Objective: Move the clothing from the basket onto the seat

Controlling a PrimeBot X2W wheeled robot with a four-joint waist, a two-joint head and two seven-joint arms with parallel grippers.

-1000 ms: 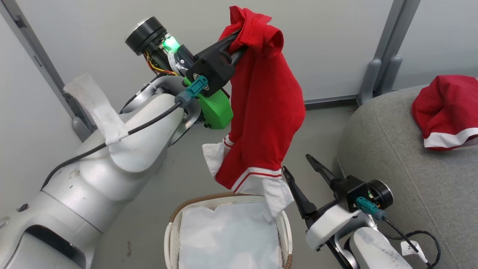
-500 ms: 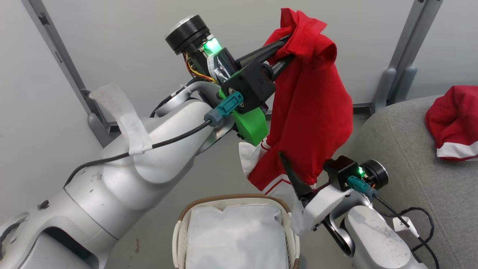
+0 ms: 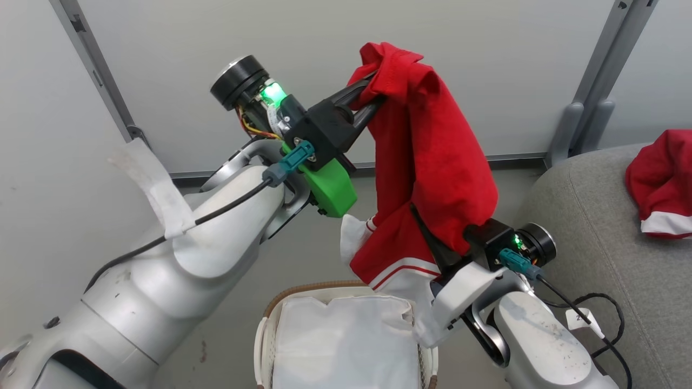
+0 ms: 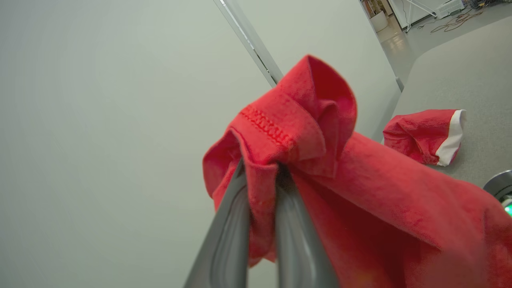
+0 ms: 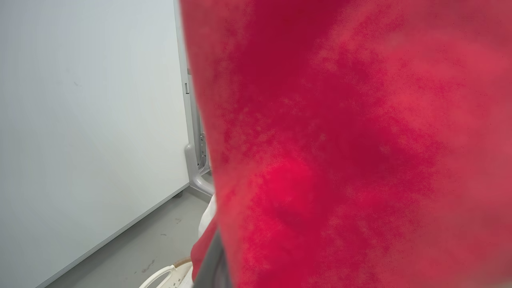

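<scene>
1. While the left gripper (image 3: 374,100) pinches the red garment (image 3: 432,162) above the basket (image 3: 263,337), the right gripper (image 3: 432,224) is closed on its lower part.
2. Another garment (image 4: 424,136) lies on the seat (image 4: 472,80).
3. The red garment blocks the lens; a wall (image 5: 88,120) stands beside.

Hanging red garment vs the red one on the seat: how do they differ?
The hanging garment is pinched in the left gripper, up above the basket; the seat garment lies on the seat, untouched. The hanging garment drapes long; the seat garment is a bunched heap. Both are bright red with white trim.
</scene>
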